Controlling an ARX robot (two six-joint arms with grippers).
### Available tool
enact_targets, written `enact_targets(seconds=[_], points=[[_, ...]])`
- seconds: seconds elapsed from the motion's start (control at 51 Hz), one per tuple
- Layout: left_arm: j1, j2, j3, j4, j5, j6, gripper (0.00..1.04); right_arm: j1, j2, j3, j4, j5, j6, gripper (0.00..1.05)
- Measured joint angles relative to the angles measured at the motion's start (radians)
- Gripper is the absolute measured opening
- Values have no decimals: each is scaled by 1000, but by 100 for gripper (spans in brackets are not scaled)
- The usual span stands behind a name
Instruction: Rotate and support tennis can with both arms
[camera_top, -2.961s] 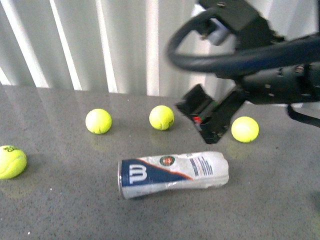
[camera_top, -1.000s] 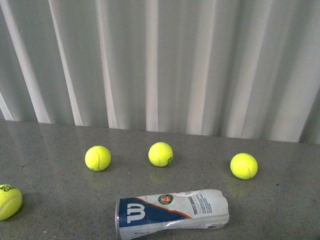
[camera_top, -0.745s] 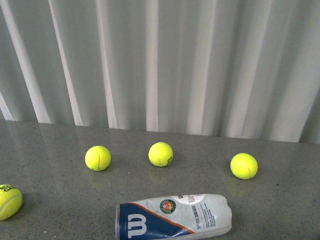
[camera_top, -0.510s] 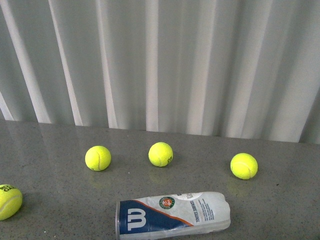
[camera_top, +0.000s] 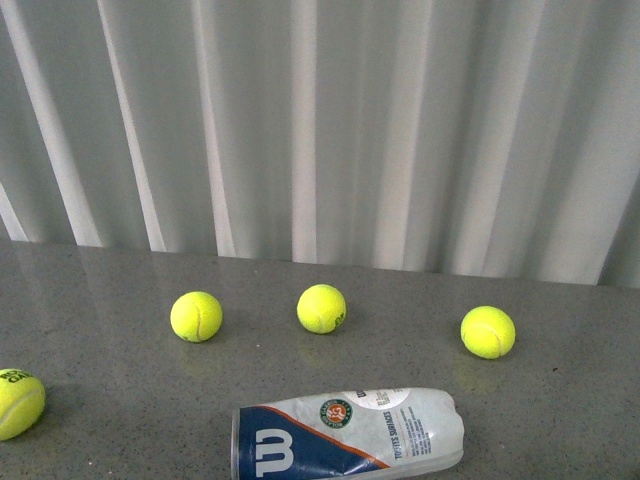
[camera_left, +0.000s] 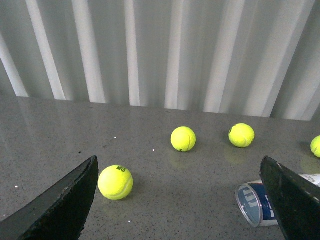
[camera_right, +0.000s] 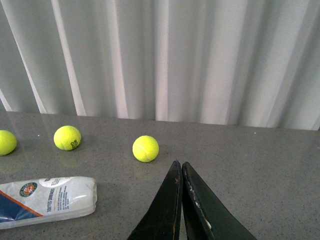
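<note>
a: where is the can?
b: the can (camera_top: 347, 433) lies on its side on the grey table (camera_top: 90, 290). its rimmed end points to the robot's left and its crumpled clear end to the right. the navy label with the w faces up.
a: and the balls?
b: 4 of them. 3 sit in a row beyond the can: 1 (camera_top: 196, 316) past its rimmed end, 1 (camera_top: 321, 308) past its middle, 1 (camera_top: 488, 332) past its clear end. the 4th (camera_top: 18, 402) lies well left of the rimmed end. none touches the can.
a: the grippers?
b: the left gripper (camera_left: 178, 160) has its jaws spread wide with nothing between them, and the can's rim shows beside 1 finger (camera_left: 292, 200). the right gripper (camera_right: 180, 167) is clenched, fingers pressed together on nothing, apart from the can's clear end.
</note>
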Motion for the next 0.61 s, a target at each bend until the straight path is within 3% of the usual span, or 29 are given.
enact_targets(seconds=[0.039, 0.608], points=[[0, 1, 0, 0, 0, 0, 98, 0, 0, 0, 0, 0, -1, 4], [0, 1, 0, 0, 0, 0, 98, 0, -1, 0, -1, 0, 0, 96]])
